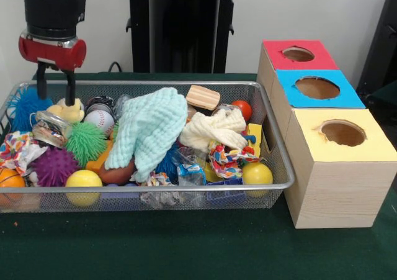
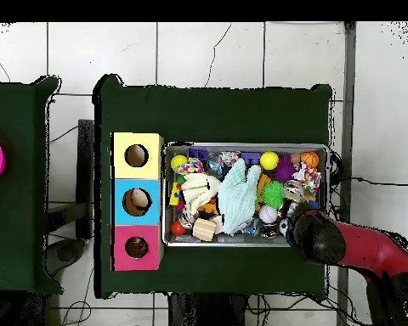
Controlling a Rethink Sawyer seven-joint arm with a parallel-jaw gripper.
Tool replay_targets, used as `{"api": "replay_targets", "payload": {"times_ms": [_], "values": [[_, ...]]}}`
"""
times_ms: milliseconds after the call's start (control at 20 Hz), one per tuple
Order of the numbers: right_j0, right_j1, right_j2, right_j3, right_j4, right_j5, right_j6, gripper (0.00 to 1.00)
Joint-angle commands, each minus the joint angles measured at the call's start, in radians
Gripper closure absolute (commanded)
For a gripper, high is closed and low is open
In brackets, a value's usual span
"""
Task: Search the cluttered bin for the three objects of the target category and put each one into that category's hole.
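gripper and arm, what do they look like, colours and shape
In the front view the gripper has a chunky red housing with a silver band on top, below a black cylindrical wrist and a further red section at the picture's top edge. Two slim black jaws hang from the red housing. From overhead the arm is a thick red tube ending in a rounded black joint.

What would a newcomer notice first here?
The wire bin crammed with toys, with a mint cloth draped over the middle. Beside it, three boxes with red, blue and yellow holes. The gripper reaches into the bin's far corner, open, by a yellow plush.
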Motion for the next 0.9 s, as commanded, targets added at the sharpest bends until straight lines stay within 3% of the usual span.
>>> {"api": "replay_targets", "payload": {"times_ms": [50,900], "values": [[0.015,-0.027,0.031,0.03,-0.003,0.11,-0.053,0.0],[0.031,0.06,-0.005,0.022,-0.026,0.019,0.02,0.0]]}}
